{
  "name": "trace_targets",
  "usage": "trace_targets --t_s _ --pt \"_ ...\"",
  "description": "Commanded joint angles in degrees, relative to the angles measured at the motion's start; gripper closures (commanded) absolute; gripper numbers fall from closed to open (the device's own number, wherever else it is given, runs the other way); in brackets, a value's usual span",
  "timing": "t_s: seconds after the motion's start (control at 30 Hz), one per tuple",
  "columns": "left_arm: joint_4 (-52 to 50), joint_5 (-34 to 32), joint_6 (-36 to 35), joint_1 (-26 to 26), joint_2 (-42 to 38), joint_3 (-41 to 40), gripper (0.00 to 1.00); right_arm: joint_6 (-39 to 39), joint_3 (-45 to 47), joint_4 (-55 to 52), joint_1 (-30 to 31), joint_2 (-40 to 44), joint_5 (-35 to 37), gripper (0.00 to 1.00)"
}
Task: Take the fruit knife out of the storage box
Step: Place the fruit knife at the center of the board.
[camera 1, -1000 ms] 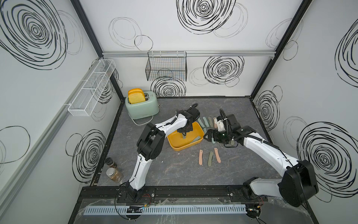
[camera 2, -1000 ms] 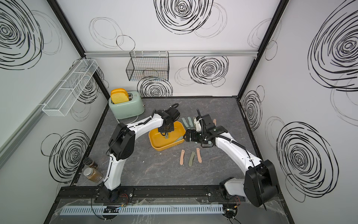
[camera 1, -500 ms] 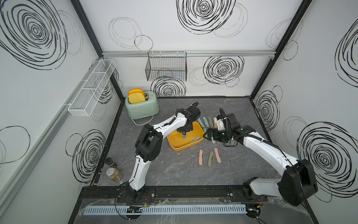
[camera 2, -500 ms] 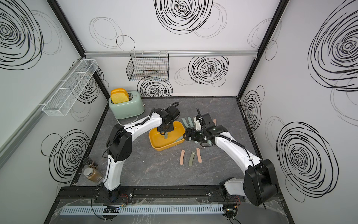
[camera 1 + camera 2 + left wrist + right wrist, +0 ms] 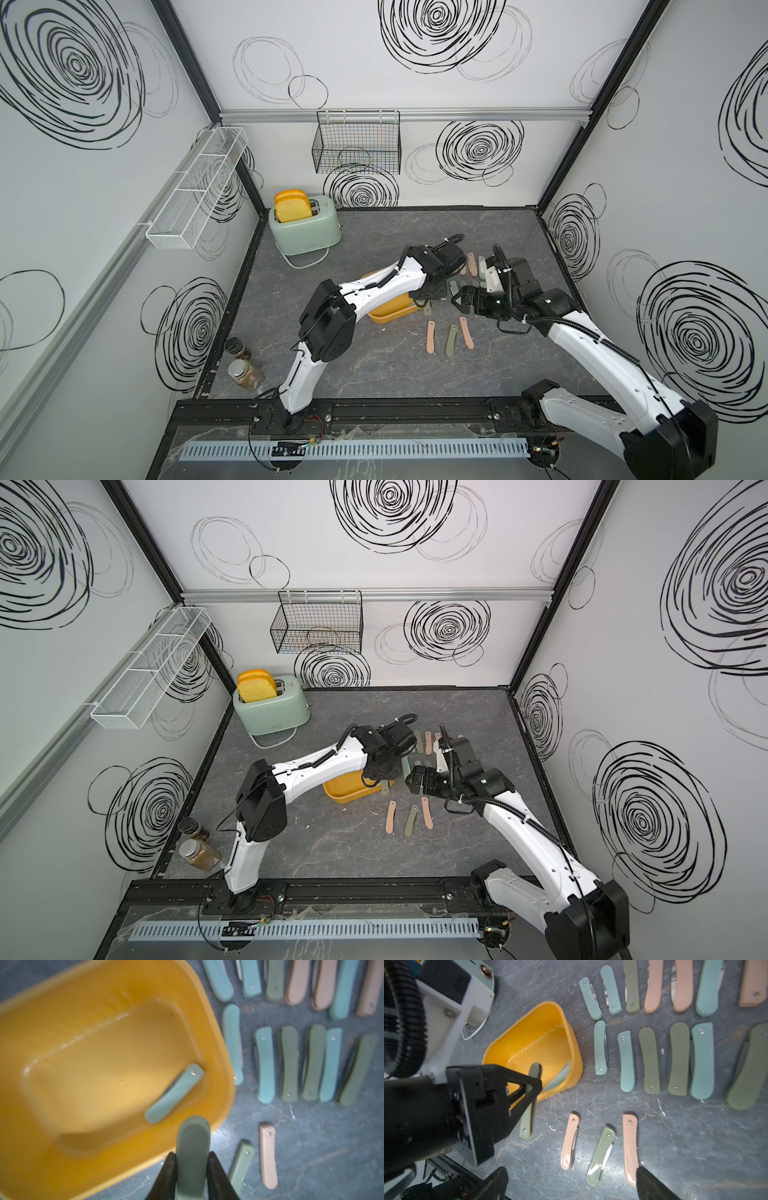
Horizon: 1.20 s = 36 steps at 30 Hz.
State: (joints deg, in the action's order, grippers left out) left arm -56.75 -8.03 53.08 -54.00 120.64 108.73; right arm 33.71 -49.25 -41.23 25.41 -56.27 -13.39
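Pinching a grey-green folded knife [image 5: 193, 1142] between its black fingers, the left claw [image 5: 192, 1156] is hovering over a corner of the yellow storage box [image 5: 62, 1012], which is sitting on the surface [image 5: 311, 1147] just beneath that claw. A teal knife [image 5: 174, 1094] is lying inside the box, beyond the claw's tips. The right claw [image 5: 460, 300] is standing spread wide and gripping nothing, just beside the left claw, above rows of folded knives [image 5: 652, 1059].
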Motion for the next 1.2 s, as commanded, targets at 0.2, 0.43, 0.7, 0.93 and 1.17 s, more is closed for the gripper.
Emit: trace_targets --t_s 0.2,0.43,0.7,0.93,1.17 --pt "4.6 8.0 6.6 -7.1 10.1 8.6 0.73 8.2 0.6 -22.3 -0.1 16.2 5.6 0.01" --pt "9.4 11.5 7.2 -7.9 16.9 12.7 0.72 10.1 -1.8 -27.8 -0.1 20.1 6.4 0.01" --pt "15.5 15.5 6.5 -7.4 20.9 13.8 0.72 10.6 -3.4 -29.2 -0.1 20.3 6.7 0.01" --pt "18.2 17.5 6.8 -6.7 21.5 12.3 0.71 10.5 -3.3 -27.9 -0.1 19.5 6.4 0.01" --pt "23.6 22.4 6.9 -5.4 19.0 9.5 0.49 10.0 -4.6 -26.8 -0.1 18.3 6.9 0.01"
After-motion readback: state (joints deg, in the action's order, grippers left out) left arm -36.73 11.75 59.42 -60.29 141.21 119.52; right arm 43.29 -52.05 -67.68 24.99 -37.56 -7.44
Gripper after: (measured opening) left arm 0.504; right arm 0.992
